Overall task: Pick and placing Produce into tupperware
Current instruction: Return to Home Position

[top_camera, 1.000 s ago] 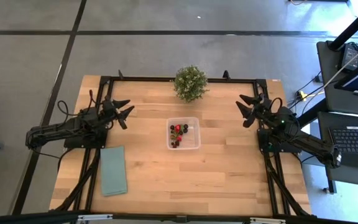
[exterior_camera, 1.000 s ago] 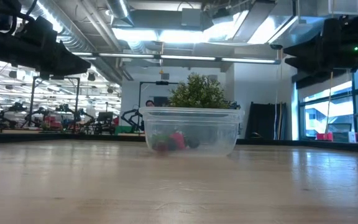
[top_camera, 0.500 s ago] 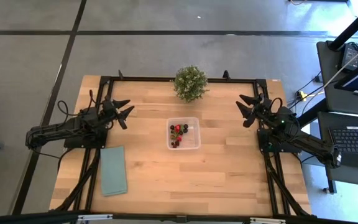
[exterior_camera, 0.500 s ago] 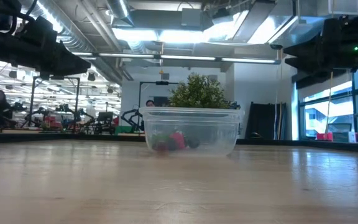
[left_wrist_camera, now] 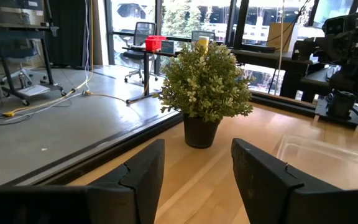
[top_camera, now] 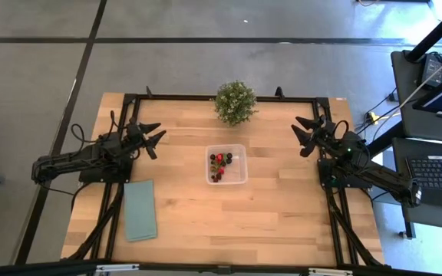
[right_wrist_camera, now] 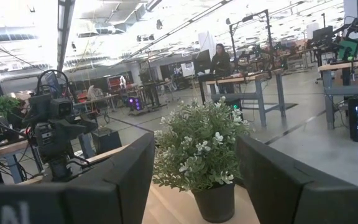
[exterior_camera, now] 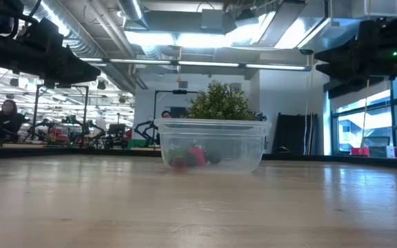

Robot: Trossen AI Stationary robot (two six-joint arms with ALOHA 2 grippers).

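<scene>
The clear tupperware [top_camera: 226,164] stands at the middle of the wooden table, and the red and dark produce [top_camera: 219,165] lies inside it, mostly toward its left side; the low view shows the tupperware [exterior_camera: 212,144] with the produce [exterior_camera: 194,156] on its bottom. My left gripper [top_camera: 153,135] hovers open above the table's left side, pointing toward the middle; my right gripper [top_camera: 304,133] hovers open above the right side. Nothing is between the fingers of my left gripper [left_wrist_camera: 196,167] or my right gripper [right_wrist_camera: 194,163].
A bushy green potted plant [top_camera: 235,102] stands at the far edge, behind the tupperware. A flat teal cloth [top_camera: 140,210] lies at the near left. Bare wood surrounds the container. A desk with a laptop [top_camera: 440,170] stands beyond the table's right edge.
</scene>
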